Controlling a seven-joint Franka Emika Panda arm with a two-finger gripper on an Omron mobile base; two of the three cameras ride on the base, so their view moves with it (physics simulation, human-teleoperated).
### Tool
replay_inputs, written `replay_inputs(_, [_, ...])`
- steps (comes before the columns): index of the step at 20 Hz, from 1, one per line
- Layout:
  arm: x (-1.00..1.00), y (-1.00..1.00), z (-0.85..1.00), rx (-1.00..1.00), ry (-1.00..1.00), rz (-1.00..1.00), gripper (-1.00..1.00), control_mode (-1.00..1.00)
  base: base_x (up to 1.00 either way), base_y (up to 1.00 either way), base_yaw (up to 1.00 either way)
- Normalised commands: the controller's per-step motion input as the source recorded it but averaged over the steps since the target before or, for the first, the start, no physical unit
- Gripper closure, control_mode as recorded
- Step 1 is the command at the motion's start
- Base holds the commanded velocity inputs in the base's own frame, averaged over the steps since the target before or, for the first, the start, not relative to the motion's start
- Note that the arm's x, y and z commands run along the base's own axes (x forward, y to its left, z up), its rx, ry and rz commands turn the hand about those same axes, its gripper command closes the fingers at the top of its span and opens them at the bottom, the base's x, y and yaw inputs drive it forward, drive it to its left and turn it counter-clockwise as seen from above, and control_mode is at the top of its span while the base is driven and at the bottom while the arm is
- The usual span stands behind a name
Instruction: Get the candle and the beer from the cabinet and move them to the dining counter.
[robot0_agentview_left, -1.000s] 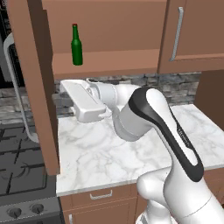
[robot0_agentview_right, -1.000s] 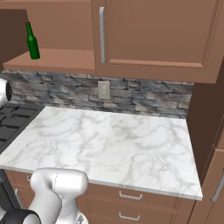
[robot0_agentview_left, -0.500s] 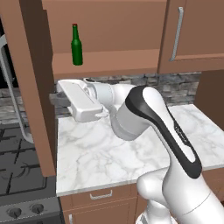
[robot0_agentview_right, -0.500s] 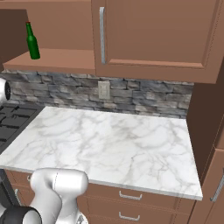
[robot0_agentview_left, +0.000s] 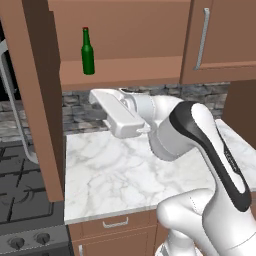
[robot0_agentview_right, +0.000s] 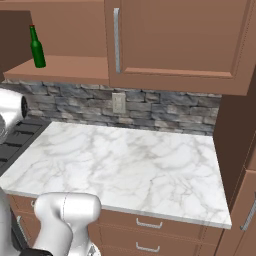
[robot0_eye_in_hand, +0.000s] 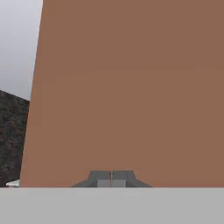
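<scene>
The beer (robot0_agentview_left: 87, 51), a slim dark green bottle with a red cap, stands upright on the inner shelf of the open cabinet (robot0_agentview_left: 130, 75); the right base view has the beer (robot0_agentview_right: 36, 48) at the shelf's left end. The candle and the dining counter are out of view. My hand (robot0_agentview_left: 119, 116) hangs below the shelf, over the marble worktop, well under and right of the bottle. In the hand view my gripper (robot0_eye_in_hand: 112, 177) is shut on nothing, its tips together and facing the brown panel of the open cabinet door (robot0_eye_in_hand: 131, 87).
The open cabinet door (robot0_agentview_left: 31, 100) juts toward me at the left, its silver bar handle (robot0_agentview_left: 14, 115) beside it. A closed cabinet door (robot0_agentview_right: 175, 40) is to the right. Below lie the marble worktop (robot0_agentview_left: 115, 175), a stone backsplash (robot0_agentview_right: 150, 107) and a black stove (robot0_agentview_left: 20, 195).
My hand and elbow have drawn back to the right, away from the open door. The beer has stayed in place and the gripper has stayed shut.
</scene>
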Motion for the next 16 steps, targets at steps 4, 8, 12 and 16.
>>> replay_inputs(4, [-0.18, -0.69, 0.03, 0.0, 0.0, -0.13, 1.0, -1.0, 0.0, 0.0, 0.0])
replay_inputs(8, [-0.11, -0.56, 0.16, 0.0, 0.01, -0.23, 1.0, -1.0, 0.0, 0.0, 0.0])
replay_inputs(12, [-0.01, -0.26, 0.26, 0.0, 0.07, -0.36, 1.0, -1.0, 0.0, 0.0, 0.0])
replay_inputs(16, [0.0, -0.25, 0.25, 0.0, 0.09, -0.39, 1.0, -1.0, 0.0, 0.0, 0.0])
